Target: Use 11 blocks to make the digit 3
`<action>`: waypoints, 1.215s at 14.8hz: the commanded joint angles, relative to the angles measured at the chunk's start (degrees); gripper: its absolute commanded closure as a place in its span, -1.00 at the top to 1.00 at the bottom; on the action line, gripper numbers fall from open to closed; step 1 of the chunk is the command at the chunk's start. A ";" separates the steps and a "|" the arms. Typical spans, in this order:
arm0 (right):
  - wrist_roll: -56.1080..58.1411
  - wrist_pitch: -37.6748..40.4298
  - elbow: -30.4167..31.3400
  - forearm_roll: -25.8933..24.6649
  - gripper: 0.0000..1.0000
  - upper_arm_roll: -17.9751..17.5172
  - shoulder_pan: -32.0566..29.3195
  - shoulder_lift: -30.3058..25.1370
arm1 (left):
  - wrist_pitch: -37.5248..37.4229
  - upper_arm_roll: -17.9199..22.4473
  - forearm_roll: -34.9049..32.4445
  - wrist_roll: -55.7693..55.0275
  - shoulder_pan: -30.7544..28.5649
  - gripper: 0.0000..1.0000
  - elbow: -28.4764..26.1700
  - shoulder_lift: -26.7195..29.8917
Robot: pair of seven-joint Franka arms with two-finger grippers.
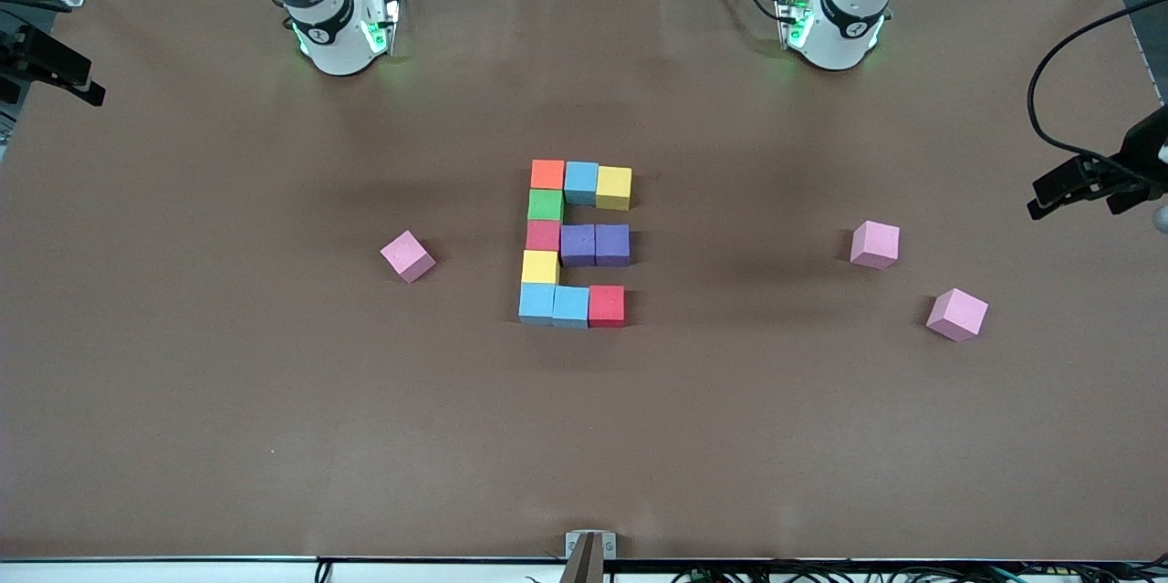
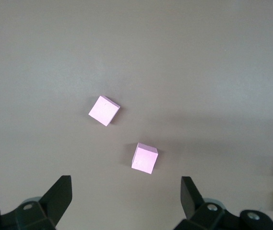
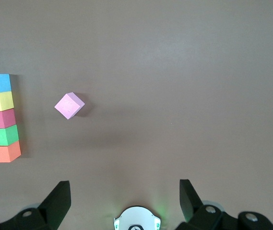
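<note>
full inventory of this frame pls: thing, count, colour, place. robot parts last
Digit figure of touching matte foam cubes: 11; three blue, two yellow, two red, two purple, one orange, one green; table centre.
Loose pink foam cubes: 3; one beside the figure toward the right arm's end; two toward the left arm's end.
Brown table cover: 1, under everything.
Left gripper: open, empty, moving high near the two pink cubes.
Right gripper: open, empty, waiting high over the table near the single pink cube.

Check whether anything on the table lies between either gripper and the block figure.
The loose pink cubes do. Brown table otherwise lies bare between the open left gripper and right gripper, both raised near the table's ends, and the digit 3; pink cubes sit off toward the table's ends.
</note>
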State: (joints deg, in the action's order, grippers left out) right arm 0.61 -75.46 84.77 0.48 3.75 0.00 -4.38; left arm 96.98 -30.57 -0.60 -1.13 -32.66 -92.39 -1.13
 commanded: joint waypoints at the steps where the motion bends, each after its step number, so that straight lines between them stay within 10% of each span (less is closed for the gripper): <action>1: -0.43 -0.30 1.80 0.67 1.00 0.21 -0.18 -0.71 | -4.51 2.60 0.51 1.56 3.10 1.00 5.18 0.17; 10: -0.26 -2.24 4.35 0.67 1.00 0.12 -0.18 -1.42 | -6.46 28.26 0.24 2.01 29.29 1.00 6.17 1.14; 18: -0.26 -3.47 4.27 0.67 1.00 0.12 -0.18 -1.42 | -7.77 30.13 0.77 2.01 30.55 1.00 6.25 0.79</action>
State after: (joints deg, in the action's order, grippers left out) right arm 0.61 -78.11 87.50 0.48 3.89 -0.03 -4.31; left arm 90.10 -0.91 -0.60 -0.13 -2.27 -86.33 -0.81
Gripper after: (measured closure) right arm 0.000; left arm 0.000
